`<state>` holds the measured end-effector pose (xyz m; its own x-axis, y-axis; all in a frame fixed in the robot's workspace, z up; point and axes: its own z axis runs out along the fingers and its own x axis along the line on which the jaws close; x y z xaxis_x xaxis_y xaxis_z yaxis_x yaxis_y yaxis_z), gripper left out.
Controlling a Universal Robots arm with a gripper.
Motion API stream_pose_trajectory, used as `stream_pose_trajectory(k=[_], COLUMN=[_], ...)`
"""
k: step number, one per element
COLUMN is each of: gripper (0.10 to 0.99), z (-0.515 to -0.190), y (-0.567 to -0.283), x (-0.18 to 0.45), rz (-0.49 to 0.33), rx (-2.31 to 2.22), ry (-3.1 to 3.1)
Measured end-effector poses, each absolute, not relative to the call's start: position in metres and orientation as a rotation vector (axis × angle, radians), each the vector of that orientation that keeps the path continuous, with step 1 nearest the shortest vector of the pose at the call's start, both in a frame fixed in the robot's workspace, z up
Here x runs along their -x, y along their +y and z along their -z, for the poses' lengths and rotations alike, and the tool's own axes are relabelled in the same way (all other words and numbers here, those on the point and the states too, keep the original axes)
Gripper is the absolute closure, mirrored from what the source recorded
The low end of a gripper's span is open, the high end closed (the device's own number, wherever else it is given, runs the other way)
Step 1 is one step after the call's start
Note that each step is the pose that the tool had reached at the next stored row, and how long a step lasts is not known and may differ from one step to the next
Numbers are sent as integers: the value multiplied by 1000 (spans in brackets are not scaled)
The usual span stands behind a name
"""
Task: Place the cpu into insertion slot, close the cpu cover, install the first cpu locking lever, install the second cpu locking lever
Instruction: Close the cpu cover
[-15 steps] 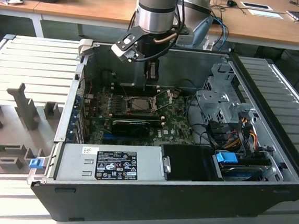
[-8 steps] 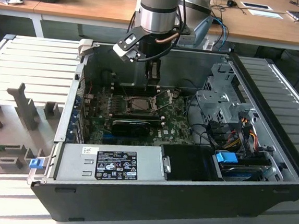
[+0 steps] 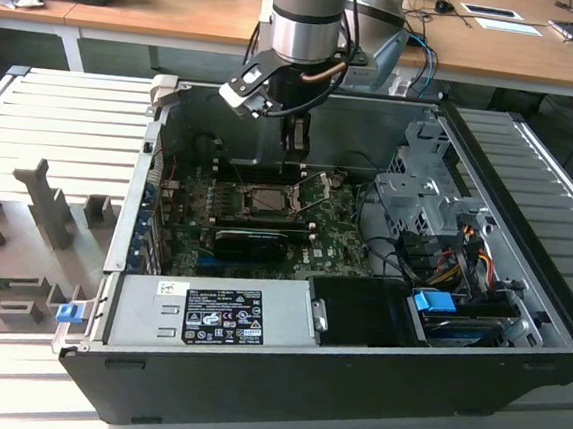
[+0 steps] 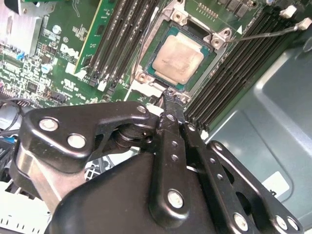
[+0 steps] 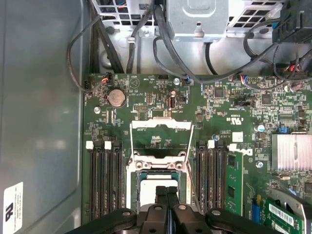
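Nearest, along the lower centre of the exterior view, the grey power supply lay against the front wall of the open computer case. Beyond it, in the middle of that frame, the green motherboard lay flat on the case floor. The cpu sat in its socket on the board, pale top up. In the first wrist view the cpu cover stood raised off the socket (green board showed through its open centre). A thin wire lever stuck out free beside the socket. The gripper hung close over the socket's far edge, its fingers pressed together on nothing; whether the tips touched the socket I could not tell. Farthest, across the top of the exterior view, ran a wooden desk
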<state>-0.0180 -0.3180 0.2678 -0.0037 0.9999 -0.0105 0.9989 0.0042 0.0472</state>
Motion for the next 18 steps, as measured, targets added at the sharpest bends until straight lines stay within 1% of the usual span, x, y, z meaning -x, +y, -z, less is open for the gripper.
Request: stream_pose_trajectory(k=[18], gripper=[980], z=[-268], y=[-318], x=[-9], rz=[-17], rx=[-2198], ry=[2207])
